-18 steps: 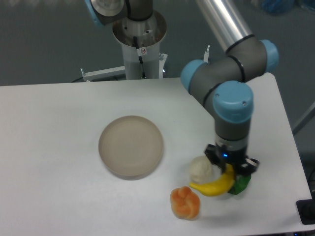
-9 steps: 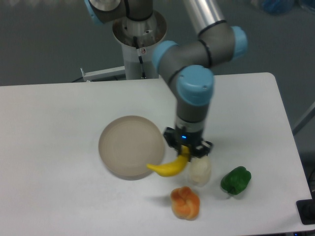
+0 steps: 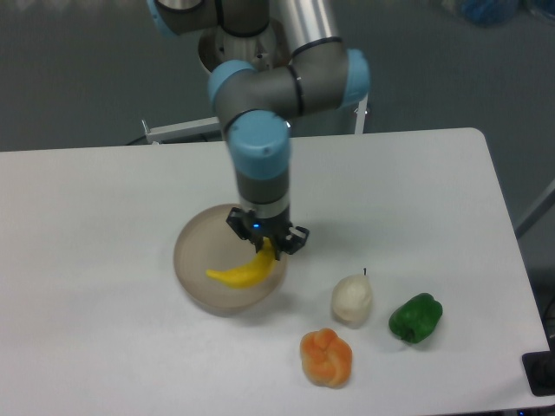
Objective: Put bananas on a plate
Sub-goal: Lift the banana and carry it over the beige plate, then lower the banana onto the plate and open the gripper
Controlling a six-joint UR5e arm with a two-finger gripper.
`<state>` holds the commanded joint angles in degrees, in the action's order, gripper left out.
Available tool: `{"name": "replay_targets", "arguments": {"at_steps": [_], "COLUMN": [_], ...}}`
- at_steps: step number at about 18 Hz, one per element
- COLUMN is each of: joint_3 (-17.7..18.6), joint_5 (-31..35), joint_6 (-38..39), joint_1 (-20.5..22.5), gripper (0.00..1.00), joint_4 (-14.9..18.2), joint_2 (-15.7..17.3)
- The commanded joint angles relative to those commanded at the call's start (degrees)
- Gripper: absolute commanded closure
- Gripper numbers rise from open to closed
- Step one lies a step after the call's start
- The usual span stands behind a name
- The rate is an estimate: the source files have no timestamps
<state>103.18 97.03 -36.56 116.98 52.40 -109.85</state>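
The curved, smooth yellow toy banana (image 3: 244, 271) hangs from my claw (image 3: 265, 249), over the right part of the round, beige-grey plate (image 3: 192, 256). My two fingers are pinched tight on its upper end. I cannot tell if its low tip touches the plate. If I let go too high, I think it could bounce, roll over the low rim and land on the white table (image 3: 95, 234).
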Motion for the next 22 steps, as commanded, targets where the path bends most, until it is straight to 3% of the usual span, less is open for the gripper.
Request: {"name": "replay_targets", "arguments": {"at_steps": [4,22], "joint_3": [1.1,2.0], "joint_5": [0.3,-0.2], "joint_6": [0.2,4.2], "joint_1": [-1.5,-1.7], "gripper": [0.63,0.63], "joint_4": [-1.6,-1.2], "joint_2": [-1.2,-4.1]}}
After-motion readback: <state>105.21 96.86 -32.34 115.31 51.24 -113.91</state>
